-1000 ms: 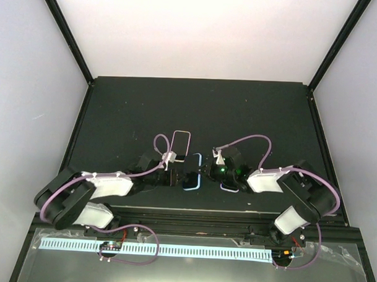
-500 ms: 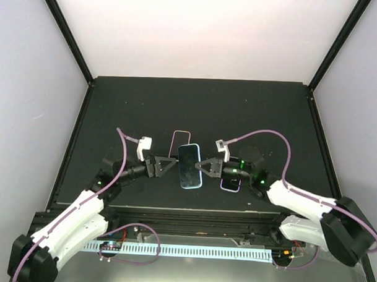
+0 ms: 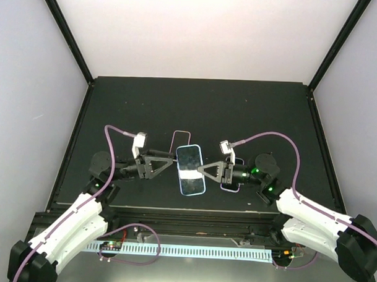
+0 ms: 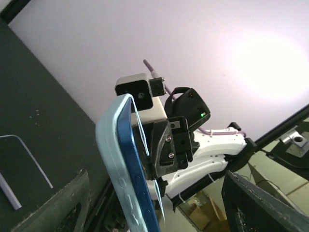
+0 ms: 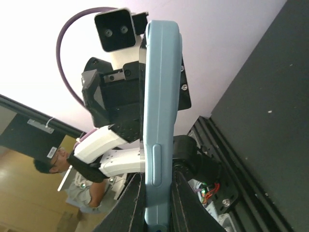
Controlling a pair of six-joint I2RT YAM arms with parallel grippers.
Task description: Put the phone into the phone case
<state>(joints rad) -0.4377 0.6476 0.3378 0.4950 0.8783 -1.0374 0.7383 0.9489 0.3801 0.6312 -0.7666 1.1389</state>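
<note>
A dark blue phone sits in a light blue case and is held off the table between both grippers. In the left wrist view the phone's blue edge lies against the case's pale edge. My right gripper is shut on the cased phone's right side. In the right wrist view its fingers pinch the case. My left gripper is at the phone's left edge. Its fingers stand wide apart either side of the phone and do not clamp it.
An empty clear case lies on the dark table behind the phone; its rim shows in the left wrist view. A purple-edged phone or case lies under my right gripper. Black frame posts stand at the table's corners.
Both arms have stretched forward and raised the cased phone off the table. It now hangs between the grippers, slightly tilted and larger in view.
</note>
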